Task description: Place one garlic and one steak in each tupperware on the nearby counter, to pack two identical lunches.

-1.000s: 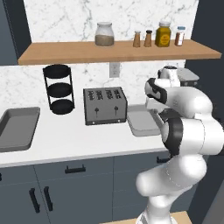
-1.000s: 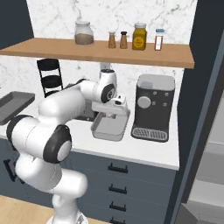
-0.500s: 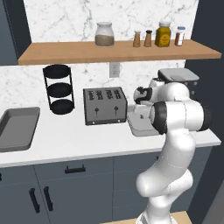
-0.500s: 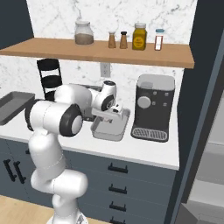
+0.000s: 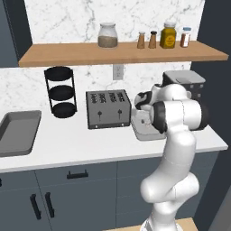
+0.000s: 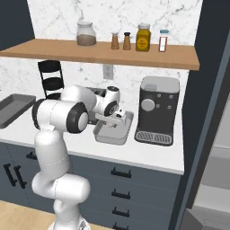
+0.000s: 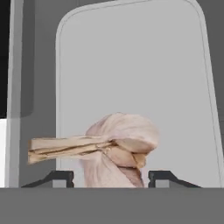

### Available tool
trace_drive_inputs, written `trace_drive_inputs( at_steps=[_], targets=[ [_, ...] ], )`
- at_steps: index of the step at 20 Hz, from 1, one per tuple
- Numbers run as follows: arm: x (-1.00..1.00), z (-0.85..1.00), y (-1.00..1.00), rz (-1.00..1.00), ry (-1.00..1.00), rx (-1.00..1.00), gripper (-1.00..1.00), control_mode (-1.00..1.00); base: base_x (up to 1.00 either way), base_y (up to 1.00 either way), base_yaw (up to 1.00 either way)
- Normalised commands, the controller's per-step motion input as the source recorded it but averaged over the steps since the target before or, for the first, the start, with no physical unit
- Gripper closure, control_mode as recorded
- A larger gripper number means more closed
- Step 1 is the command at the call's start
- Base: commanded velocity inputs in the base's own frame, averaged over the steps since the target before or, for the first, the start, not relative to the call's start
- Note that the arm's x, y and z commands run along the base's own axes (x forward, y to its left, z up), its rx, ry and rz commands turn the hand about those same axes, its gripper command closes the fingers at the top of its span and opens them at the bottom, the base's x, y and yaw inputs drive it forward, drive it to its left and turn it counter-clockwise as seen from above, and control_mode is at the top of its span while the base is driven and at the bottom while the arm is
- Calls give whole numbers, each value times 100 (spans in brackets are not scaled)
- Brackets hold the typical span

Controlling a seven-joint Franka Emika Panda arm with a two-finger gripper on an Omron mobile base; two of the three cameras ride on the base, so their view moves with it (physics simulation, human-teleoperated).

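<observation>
A garlic point(image 7: 120, 146) bulb lies between the two dark fingertips point(image 7: 59, 178) of the gripper point(image 7: 109, 179), over the pale floor of a grey tupperware point(image 7: 131, 57). The tips stand a little apart on either side of the bulb; whether they still pinch it or have let go cannot be told, and the bulb's underside is cut off at the bottom of the hand view. Its dry stalk points to the left in that view.

From the base cameras the gripper point(image 6: 113, 120) hangs low over the tupperware point(image 6: 126, 124), which sits on the white surface point(image 5: 90, 146) between a toaster point(image 5: 108, 108) and a black coffee machine point(image 6: 158, 110). The arm hides most of the tray in the left base view, and the garlic is too small to make out there. A second grey tray point(image 5: 18, 133) lies far to the left, cut off by the frame edge. Jars point(image 5: 108, 35) and bottles point(image 6: 143, 37) stand on the wooden shelf point(image 5: 122, 52); their labels cannot be read. No writing is legible anywhere.
</observation>
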Motion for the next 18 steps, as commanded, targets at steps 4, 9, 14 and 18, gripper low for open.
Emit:
trace_drive_inputs(
  at_steps=[4,9,14,18],
  targets=[
    [-31,74,25,-3,0,0,-100,-100,0,0,0],
    [-94,73,24,-2,0,-1,-100,-100,0,0,0],
    [-100,14,4,-1,-6,-5,-100,-100,0,0,0],
    [-25,0,-3,0,-7,-1,-100,100,-75,-23,0]
  ],
)
